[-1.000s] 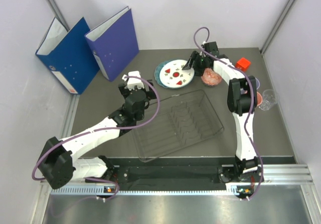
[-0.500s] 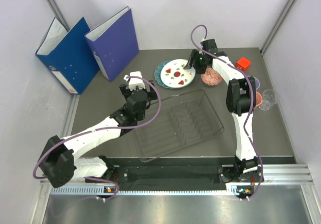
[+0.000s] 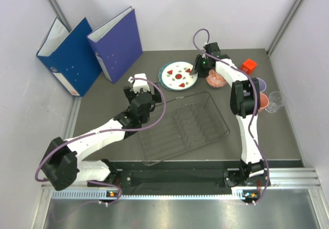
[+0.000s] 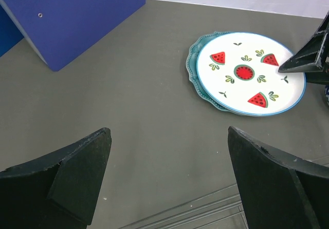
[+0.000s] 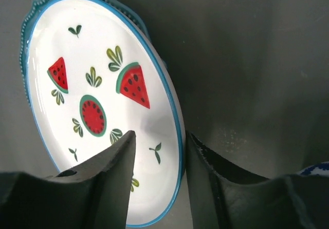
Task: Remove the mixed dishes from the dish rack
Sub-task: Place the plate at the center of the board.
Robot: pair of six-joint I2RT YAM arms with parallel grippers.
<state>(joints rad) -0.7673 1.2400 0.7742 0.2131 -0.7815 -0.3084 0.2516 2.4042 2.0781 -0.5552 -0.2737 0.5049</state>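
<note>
White links (image 3: 97, 136), black joints (image 3: 57, 168), looping purple cables (image 3: 162, 108), wedge-shaped black tool fingers (image 4: 82, 172)

Two plates at upper centre: one teal plate (image 4: 191, 64), one white plate (image 3: 179, 75). One red-patterned bowl (image 3: 217, 79), one lavender cup (image 3: 260, 83), one salmon-pink cup (image 3: 262, 101) and one clear glass (image 3: 276, 101) at right. One dish rack (image 3: 169, 136) at centre, two binders (image 3: 69, 59) (image 3: 115, 44) at upper left, one red block (image 3: 249, 64).

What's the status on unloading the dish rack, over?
Left gripper open, beside the dish rack. Right gripper astride rim of white plate, grip unclear; it lies on teal plate. Rack looks empty. Nothing in the way.
</note>
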